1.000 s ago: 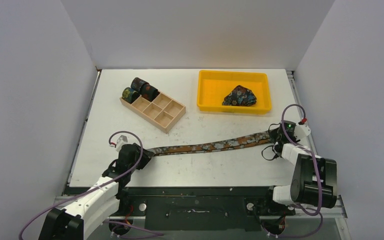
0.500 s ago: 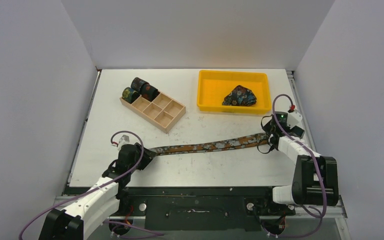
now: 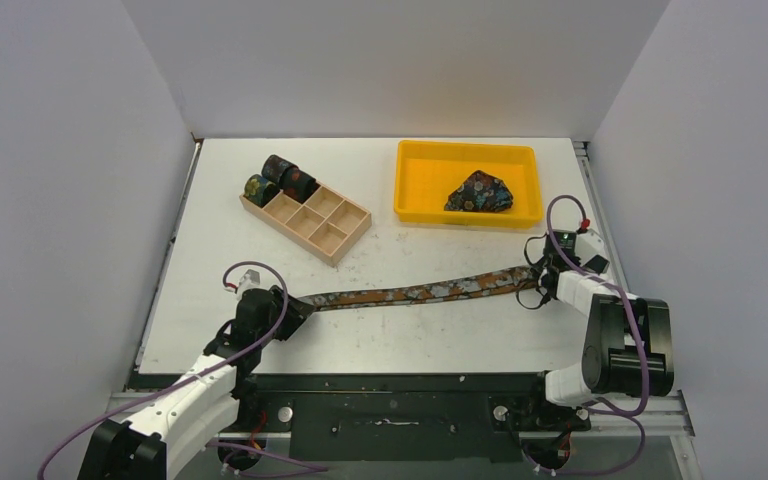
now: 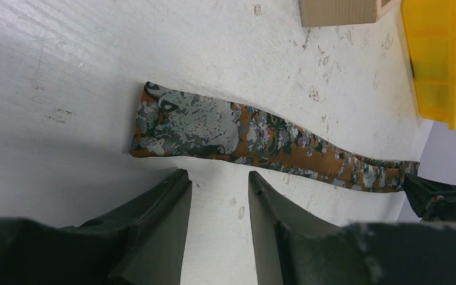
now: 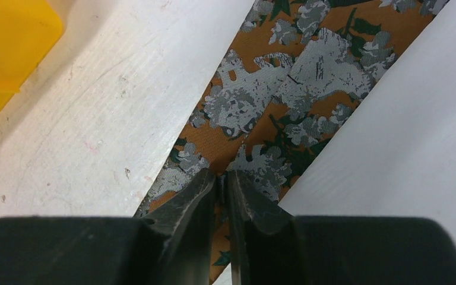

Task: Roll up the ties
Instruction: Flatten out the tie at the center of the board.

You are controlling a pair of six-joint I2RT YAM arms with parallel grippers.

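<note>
A long brown-rust tie (image 3: 430,291) with grey-blue floral speckles lies flat across the table's front. My left gripper (image 3: 295,305) is open at its narrow left end. In the left wrist view the tie end (image 4: 214,127) lies just beyond the gripper (image 4: 217,174), not between the fingers. My right gripper (image 3: 550,272) is at the wide right end. In the right wrist view it (image 5: 221,173) is shut, pinching the tie (image 5: 309,77). Three rolled ties (image 3: 278,180) stand in the wooden box. A folded blue floral tie (image 3: 480,192) lies in the yellow tray.
The wooden compartment box (image 3: 325,225) sits at the back left; its corner shows in the left wrist view (image 4: 338,9). The yellow tray (image 3: 465,217) sits at the back right, close behind my right gripper, and shows in both wrist views (image 4: 433,59) (image 5: 6,35).
My right gripper has shifted a little toward the yellow tray and turned at the tie's wide end. The tie and my left arm have barely moved.
</note>
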